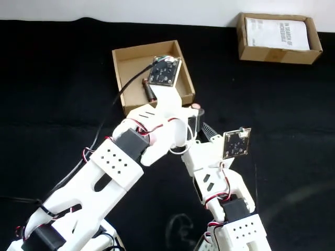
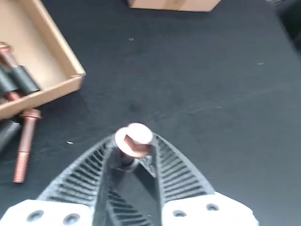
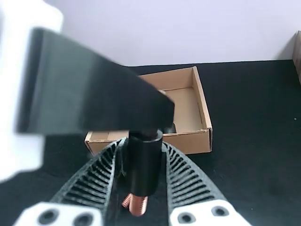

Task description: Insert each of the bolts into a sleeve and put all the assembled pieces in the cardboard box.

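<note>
L gripper (image 2: pixel 133 149) pinches bolt (image 2: pixel 133 140) at its copper head; R gripper (image 3: pixel 144 153) pressed onto black sleeve (image 3: pixel 144 162) round same bolt, w/ thread tip poking out. Both near centre of high view, just lower right of cardboard box (image 1: pixel 119 73). 2nd bolt (image 2: pixel 23 146) lies beside box.

Spare box (image 1: pixel 277 55) — far corner (leaflet (image 1: pixel 276 32) inside), black table (image 1: pixel 52 94).
</note>
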Motion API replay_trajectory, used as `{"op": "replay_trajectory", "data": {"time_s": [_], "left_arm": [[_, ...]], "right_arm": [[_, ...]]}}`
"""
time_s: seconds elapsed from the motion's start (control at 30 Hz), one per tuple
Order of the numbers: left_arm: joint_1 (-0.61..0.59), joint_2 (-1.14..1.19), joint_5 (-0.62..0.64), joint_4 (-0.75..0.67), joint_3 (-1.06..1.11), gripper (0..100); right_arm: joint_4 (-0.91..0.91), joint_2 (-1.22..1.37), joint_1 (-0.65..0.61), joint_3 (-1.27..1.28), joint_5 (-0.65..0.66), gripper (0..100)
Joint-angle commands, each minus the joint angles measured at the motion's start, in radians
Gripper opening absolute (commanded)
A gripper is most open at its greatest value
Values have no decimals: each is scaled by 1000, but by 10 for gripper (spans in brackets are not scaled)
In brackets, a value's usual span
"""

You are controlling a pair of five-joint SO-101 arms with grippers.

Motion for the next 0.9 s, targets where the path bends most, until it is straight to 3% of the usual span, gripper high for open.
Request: {"op": "replay_trajectory", "data": {"time_s": [0.0, 0.1, 0.3, 0.5, 0.67, 0.87], "left_arm": [[-1, -33, -12, 51, -25, 296], [1, -33, -14, 141, -90, 373], [-7, -33, -89, 253, -232, 372], [-90, -33, -160, 397, -410, 372], [-283, -33, -245, 499, -524, 372], [-565, -35, -350, 565, -628, 372]], "right_arm": [[-19, -2, 18, -10, 31, 8], [-19, -2, 18, -8, 54, 8], [-19, -2, 18, -8, 54, 8], [-18, -2, 24, -15, 54, 8], [1, -1, 81, -53, 51, 8], [185, 1, 101, -225, 49, 8]]}}
